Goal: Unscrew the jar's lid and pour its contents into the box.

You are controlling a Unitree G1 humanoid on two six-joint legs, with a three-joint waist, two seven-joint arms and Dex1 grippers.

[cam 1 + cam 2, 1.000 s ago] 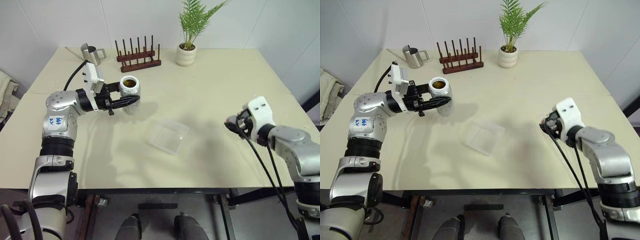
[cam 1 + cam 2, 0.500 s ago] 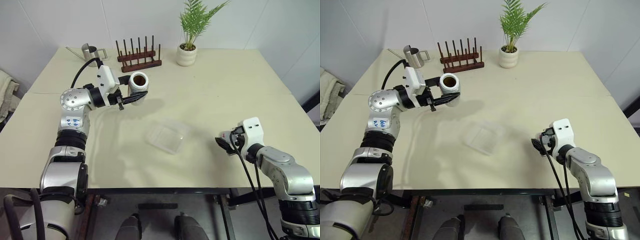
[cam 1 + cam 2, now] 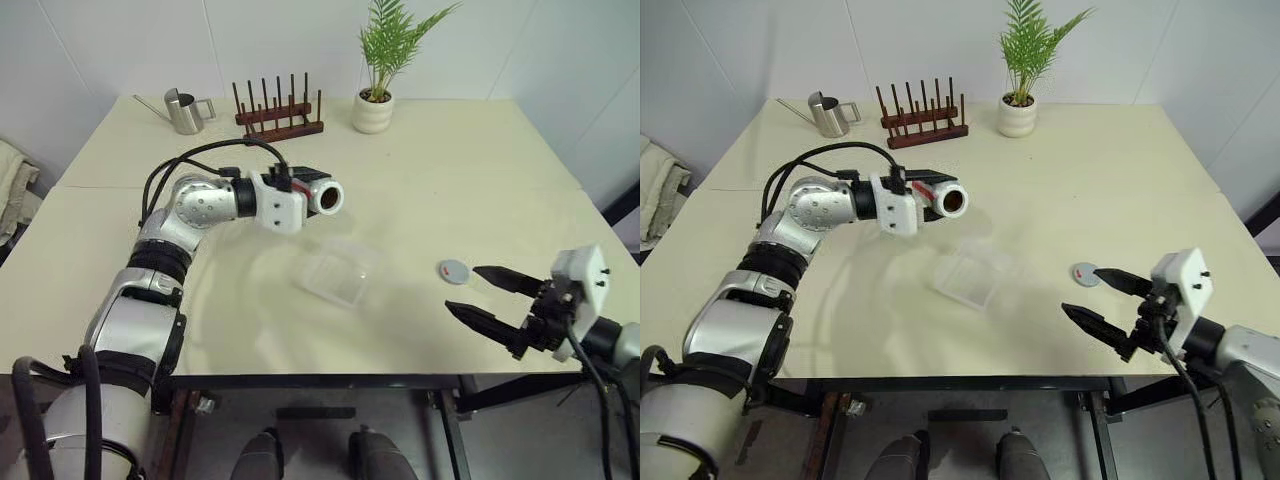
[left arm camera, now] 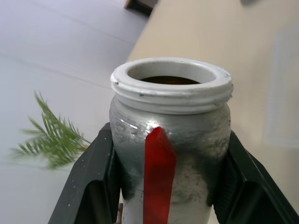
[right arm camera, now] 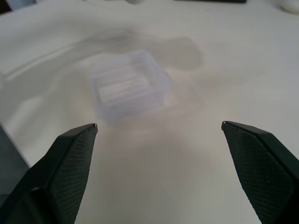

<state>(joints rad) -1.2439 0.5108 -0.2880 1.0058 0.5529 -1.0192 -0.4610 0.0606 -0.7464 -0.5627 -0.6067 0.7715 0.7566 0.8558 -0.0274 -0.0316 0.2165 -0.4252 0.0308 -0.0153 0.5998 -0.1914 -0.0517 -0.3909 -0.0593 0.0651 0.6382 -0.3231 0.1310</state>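
You've just let the lid (image 3: 453,269) go: it now lies flat on the table (image 3: 430,160) at centre right of the left eye view, a small grey disc with a red mark, and your right gripper (image 3: 488,299) has drawn back from it toward the lower right, both black fingers spread wide apart with nothing between them. A second ago those fingers were pinched together around it, so the unscrewing is finished.

Meanwhile your left gripper (image 3: 300,190) has rolled the jar (image 3: 322,197) from upright to lying nearly level, and carried it from left of centre toward the middle of the frame. The jaws are clamped on the silvery body either side of the red label strip, as the left wrist view shows. The open mouth now faces the camera and to the right, just above and left of the box (image 3: 339,272) in the picture, dark inside; I can't make out the contents themselves. I judge that the pour is beginning, but nothing has landed in the box yet, which looks empty in the right wrist view.

The count: one jar, one lid, one clear square box. At the upper edge of the table, one steel watering can (image 3: 183,109), one wooden peg rack (image 3: 277,113), one potted plant (image 3: 380,63).
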